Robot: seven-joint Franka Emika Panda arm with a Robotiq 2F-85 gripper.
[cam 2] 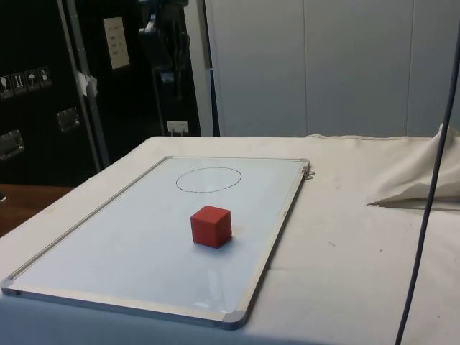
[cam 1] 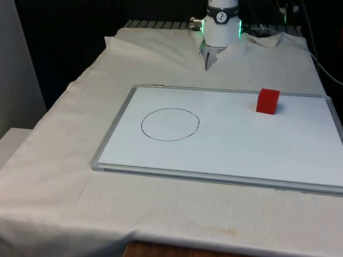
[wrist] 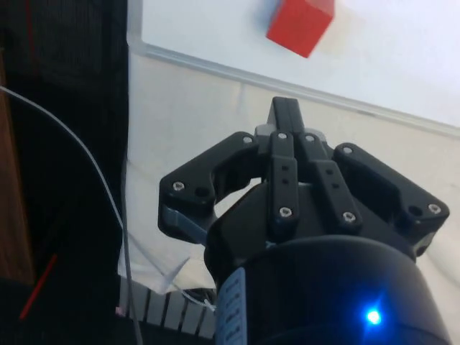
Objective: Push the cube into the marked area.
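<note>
Wrist view: fingers (wrist: 285,115) pressed together, empty. Red cube (cam 1: 267,101) looks light, rigid; I'd push flat right face toward circle (cam 1: 170,124) on slick whiteboard (cam 1: 225,160).

Bright, even overhead light; soft shadow beside the cube (cam 2: 211,226); faint whiteboard (cam 1: 300,160) glare.

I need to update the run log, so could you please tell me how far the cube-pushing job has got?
Nothing looks done yet: the red cube sits on the white framed board, well apart from the hand-drawn circle, towards the front view's right. The black two-finger hand hangs closed above the white cloth beside the board, not touching the cube. The whole push remains.
</note>
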